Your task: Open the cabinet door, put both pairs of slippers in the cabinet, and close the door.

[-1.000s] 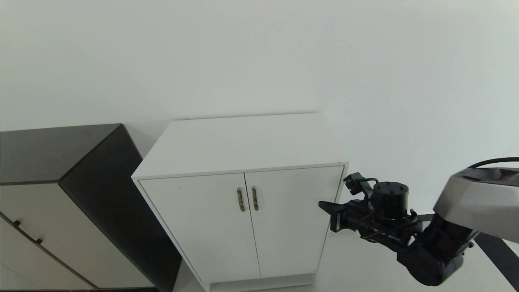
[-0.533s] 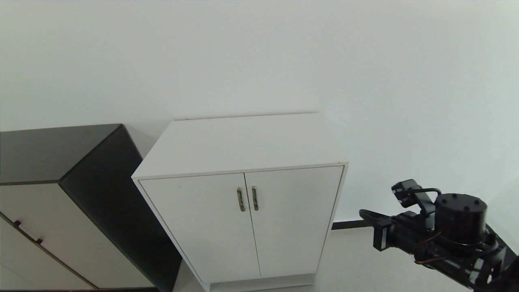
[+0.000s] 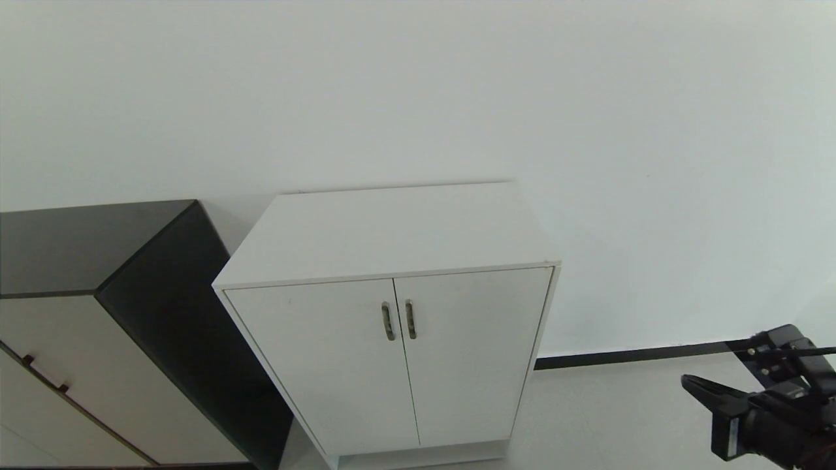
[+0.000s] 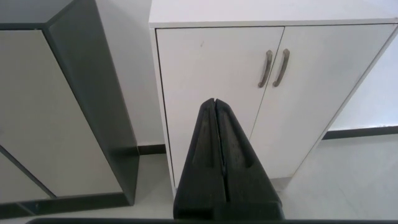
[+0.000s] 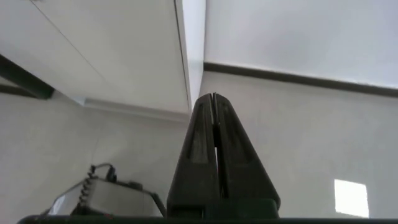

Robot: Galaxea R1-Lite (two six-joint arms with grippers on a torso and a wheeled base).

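The cabinet (image 3: 392, 228) stands at the centre with both doors (image 3: 326, 365) shut, while the right end effector (image 3: 693, 385) at 4 o'clock and the left end effector (image 4: 214, 106) are pressed together and empty, so I judge the task either not begun or finished.

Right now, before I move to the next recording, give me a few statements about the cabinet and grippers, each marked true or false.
1. Both doors of the white cabinet are closed. True.
2. The right gripper grips a door handle. False: it hangs off to the cabinet's right, apart from it, fingers shut on nothing.
3. The left gripper has its fingers shut. True.
4. The handles sit at the doors' outer edges. False: they sit side by side at the middle seam.
5. A dark cabinet stands to the white cabinet's left. True.
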